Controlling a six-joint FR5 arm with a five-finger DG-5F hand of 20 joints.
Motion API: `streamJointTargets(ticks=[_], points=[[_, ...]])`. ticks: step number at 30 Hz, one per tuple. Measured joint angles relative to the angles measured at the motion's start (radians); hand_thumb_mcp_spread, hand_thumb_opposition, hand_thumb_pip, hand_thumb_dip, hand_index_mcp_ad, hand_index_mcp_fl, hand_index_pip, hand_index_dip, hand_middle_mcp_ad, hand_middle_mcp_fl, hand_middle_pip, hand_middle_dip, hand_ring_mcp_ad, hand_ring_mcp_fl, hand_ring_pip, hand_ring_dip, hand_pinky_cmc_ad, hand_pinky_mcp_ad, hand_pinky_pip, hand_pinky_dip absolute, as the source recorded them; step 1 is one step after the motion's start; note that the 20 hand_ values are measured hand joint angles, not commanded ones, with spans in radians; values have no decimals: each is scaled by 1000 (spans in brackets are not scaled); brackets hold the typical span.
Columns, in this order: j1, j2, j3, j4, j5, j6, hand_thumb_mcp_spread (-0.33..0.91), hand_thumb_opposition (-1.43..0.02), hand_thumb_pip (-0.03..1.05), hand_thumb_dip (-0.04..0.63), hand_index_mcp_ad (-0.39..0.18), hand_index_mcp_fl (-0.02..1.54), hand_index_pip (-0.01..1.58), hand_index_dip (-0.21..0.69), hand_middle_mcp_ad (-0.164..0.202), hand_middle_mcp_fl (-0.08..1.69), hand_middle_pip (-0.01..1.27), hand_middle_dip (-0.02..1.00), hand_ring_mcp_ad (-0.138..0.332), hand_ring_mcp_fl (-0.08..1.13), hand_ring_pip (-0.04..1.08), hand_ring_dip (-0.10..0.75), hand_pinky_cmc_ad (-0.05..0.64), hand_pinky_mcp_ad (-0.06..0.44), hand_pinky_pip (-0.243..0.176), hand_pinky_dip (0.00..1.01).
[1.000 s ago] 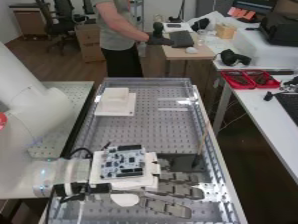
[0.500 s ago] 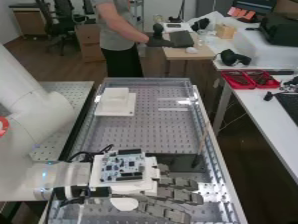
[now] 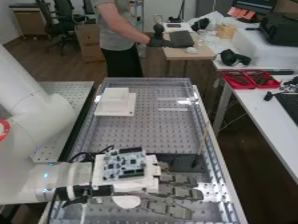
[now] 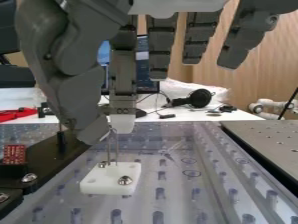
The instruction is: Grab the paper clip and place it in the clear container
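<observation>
In the high view the hand (image 3: 181, 192) is over the near part of the clear-walled bench area. The hand (image 4: 122, 100) hangs in the wrist view with its fingers mostly straight. A thin metal wire, apparently the paper clip (image 4: 118, 150), stands upright at a small white block (image 4: 110, 178) with screws. Its top lies between the thumb tip and one fingertip; I cannot tell whether they touch it. Faint clear edges (image 3: 174, 109) glint farther along the bench in the high view; whether they belong to the clear container, I cannot tell.
A white stepped block (image 3: 115, 102) sits farther up the bench. Beside the metal wire is a dark mount (image 4: 50, 162) with a red board (image 4: 14, 154). Clear side walls (image 3: 211, 145) edge the work area, and a thin upright rod (image 3: 201, 145) stands near the right one.
In the high view the hand has changed its tilt slightly, and its fingers have shifted a little. The board on its back is about where it was.
</observation>
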Motion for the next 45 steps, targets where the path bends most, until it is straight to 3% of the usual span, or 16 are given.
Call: streamJointTargets(ticks=[12, 37, 40, 45], points=[[0, -24, 38, -31, -26, -37, 443, -848, 644, 267, -138, 414, 1412, 75, 42, 201, 99, 175, 117, 30, 101, 59, 264, 230, -26, 194], [-19, -16, 40, -50, -51, -31, 440, -860, 644, 269, -152, 391, 1396, 52, 44, 211, 101, 183, 117, 28, 99, 59, 265, 230, -26, 194], [-19, -16, 39, -47, -56, -35, 438, -857, 700, 269, -152, 391, 1393, 47, 44, 211, 101, 183, 113, 28, 99, 59, 265, 230, -26, 194], [-19, -18, 39, -38, -59, -33, 438, -857, 702, 269, -152, 391, 1398, 51, 44, 208, 98, 183, 113, 28, 99, 59, 265, 229, -26, 199]])
